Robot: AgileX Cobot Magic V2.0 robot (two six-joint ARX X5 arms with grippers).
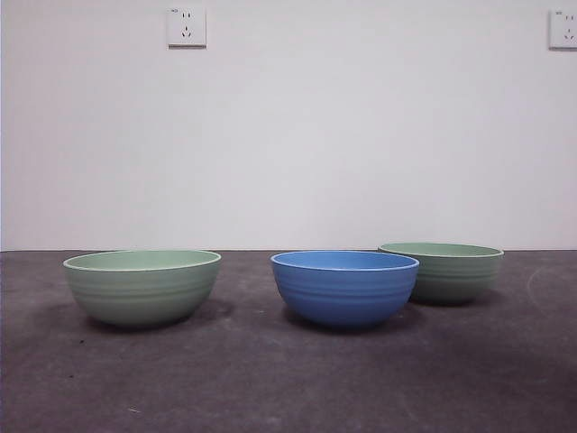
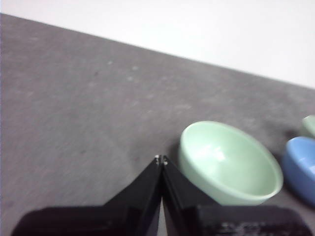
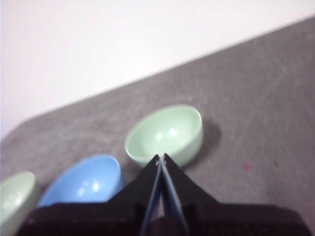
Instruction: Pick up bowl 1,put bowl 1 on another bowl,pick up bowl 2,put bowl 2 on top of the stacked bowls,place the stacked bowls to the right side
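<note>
Blue bowl [image 1: 344, 287] between two unmarked green bowls [image 1: 141, 285], left tool [image 2: 161, 160] and right tool [image 3: 161, 158] pressed together

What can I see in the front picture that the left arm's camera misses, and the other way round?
Only the front view shows two wall sockets and all of the far green bowl. Only the left wrist view shows the left gripper, jaws shut, holding nothing, and the inside of the near green bowl. Both show that near green bowl, the blue bowl, the grey table and the pale wall.

One bowl [image 1: 141, 286] sits left; another bowl [image 1: 344, 286] fronts a third [image 1: 451, 271].
</note>
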